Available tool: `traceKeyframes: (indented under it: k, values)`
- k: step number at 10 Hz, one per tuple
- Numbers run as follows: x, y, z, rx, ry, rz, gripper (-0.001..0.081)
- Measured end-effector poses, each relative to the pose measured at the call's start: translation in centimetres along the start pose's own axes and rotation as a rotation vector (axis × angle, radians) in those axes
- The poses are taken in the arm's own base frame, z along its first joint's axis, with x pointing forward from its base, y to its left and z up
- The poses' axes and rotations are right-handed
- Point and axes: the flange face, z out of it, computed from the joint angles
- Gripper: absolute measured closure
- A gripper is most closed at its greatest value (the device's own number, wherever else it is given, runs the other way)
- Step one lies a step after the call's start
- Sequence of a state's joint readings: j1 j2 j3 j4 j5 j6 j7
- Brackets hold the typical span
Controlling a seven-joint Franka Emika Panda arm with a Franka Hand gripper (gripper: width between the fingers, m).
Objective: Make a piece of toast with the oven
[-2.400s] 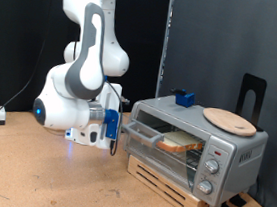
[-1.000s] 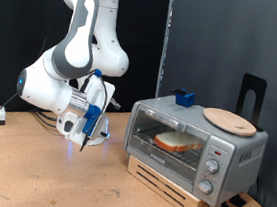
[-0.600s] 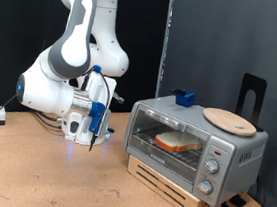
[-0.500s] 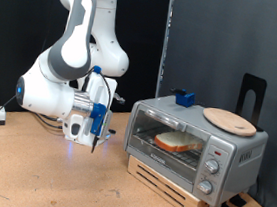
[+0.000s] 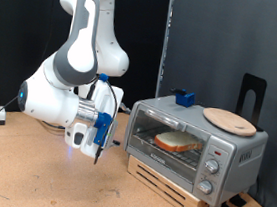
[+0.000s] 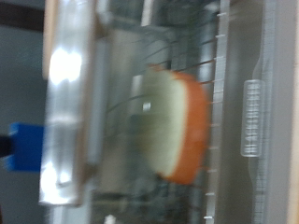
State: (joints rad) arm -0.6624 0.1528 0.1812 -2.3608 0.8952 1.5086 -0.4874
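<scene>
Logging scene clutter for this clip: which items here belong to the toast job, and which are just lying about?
Part of the job:
- piece of toast, inside on the rack
- oven, door closed
- gripper, off the oven's exterior-view left, touching nothing

Lying about:
- wooden plate on the oven top
- blue block on the oven top

Toast (image 5: 178, 142) inside oven (image 5: 194, 145), right of frame, door closed. Plate (image 5: 228, 120) on top, right end; small box (image 5: 185, 98) on top, behind. Slatted base (image 5: 175, 182) underneath. Gripper (image 5: 97, 151) left of oven, clear of it.
</scene>
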Motion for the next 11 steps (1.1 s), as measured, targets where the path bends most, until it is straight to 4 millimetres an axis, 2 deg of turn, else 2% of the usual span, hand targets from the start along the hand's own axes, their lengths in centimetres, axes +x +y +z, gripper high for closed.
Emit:
traceKeyframes:
  k: [1,4,6,7,9,11]
  values:
    - [0.7,-0.5,-0.2,0.019,-0.033,-0.017,-0.0003]
    - [4.5,-1.3,-0.4,0.041,-0.030,-0.025,-0.0003]
    - [8.0,-1.9,-0.7,0.031,0.187,-0.018,-0.0003]
    - [9.0,-2.2,-0.6,0.002,0.278,-0.015,-0.0003]
    - [8.4,-2.3,-0.3,0.048,0.183,0.000,-0.0003]
    - [10.1,-2.9,-0.4,0.096,0.131,0.012,-0.0003]
